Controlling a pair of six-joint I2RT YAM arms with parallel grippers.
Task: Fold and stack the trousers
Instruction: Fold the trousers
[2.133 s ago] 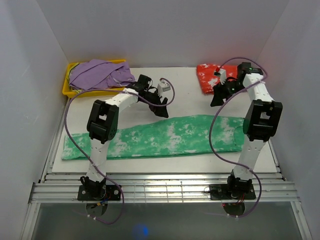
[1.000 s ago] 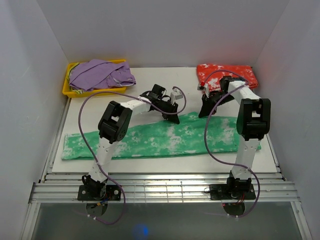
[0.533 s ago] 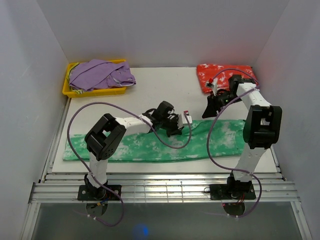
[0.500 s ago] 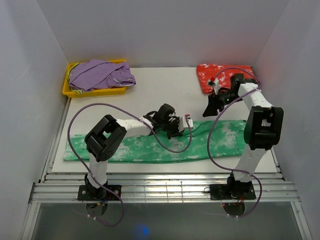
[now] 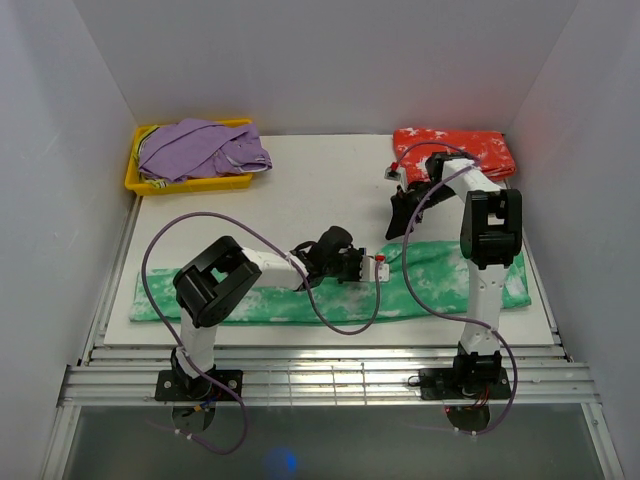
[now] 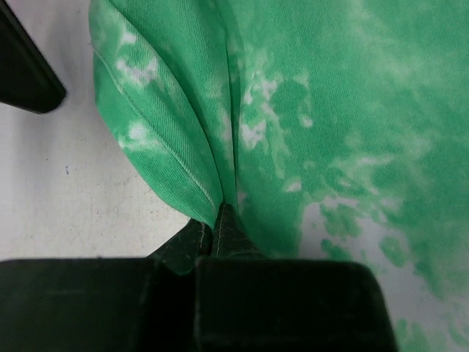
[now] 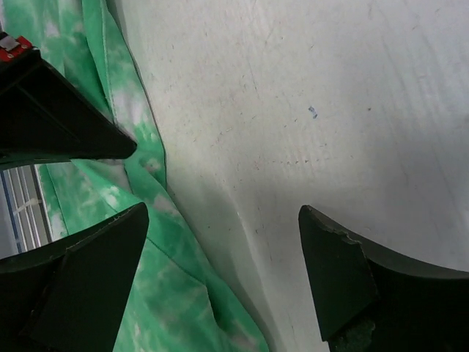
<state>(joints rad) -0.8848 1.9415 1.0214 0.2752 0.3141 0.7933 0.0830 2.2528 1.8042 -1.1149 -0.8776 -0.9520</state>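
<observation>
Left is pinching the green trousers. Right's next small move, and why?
Probably shift the right gripper onto the nearby edge of the bright green tie-dye cloth trousers and close. Its jaws stand open over bare white table, cloth beside them, while the left gripper is shut on the same garment.

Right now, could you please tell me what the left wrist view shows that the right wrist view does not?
Only the left wrist view shows the left hand shut on a raised fold of the green trousers, with the cloth pinched into a ridge between its fingers. Only the right wrist view shows the right hand open and gripping nothing, its fingers spread over the bare table beside the trousers' edge. Both show the green tie-dye cloth lying on the white table.
</observation>
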